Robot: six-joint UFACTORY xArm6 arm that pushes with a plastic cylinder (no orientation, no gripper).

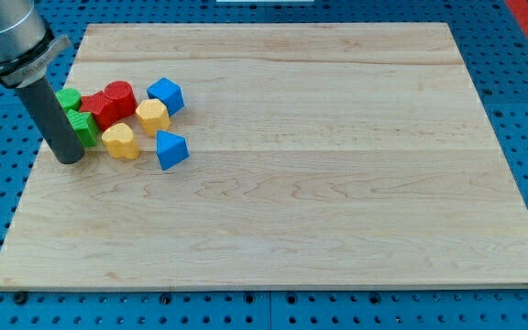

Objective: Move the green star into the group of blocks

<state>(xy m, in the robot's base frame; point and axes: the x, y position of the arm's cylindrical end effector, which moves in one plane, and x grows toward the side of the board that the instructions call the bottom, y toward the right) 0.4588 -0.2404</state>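
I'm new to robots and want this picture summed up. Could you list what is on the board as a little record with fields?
board: wooden, on a blue pegboard
my tip: at the view's left, beside the green star
green blocks: star and another, partly hidden by the rod
red blocks: two, touching
yellow blocks: two
blue blocks: two
grouping: all eight clustered at upper left

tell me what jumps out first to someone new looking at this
A tight cluster of coloured blocks sits near the board's upper left: red blocks, two yellow, two blue and green ones. My tip stands at the cluster's left edge, right against the green blocks. Blue pegboard surrounds the board.
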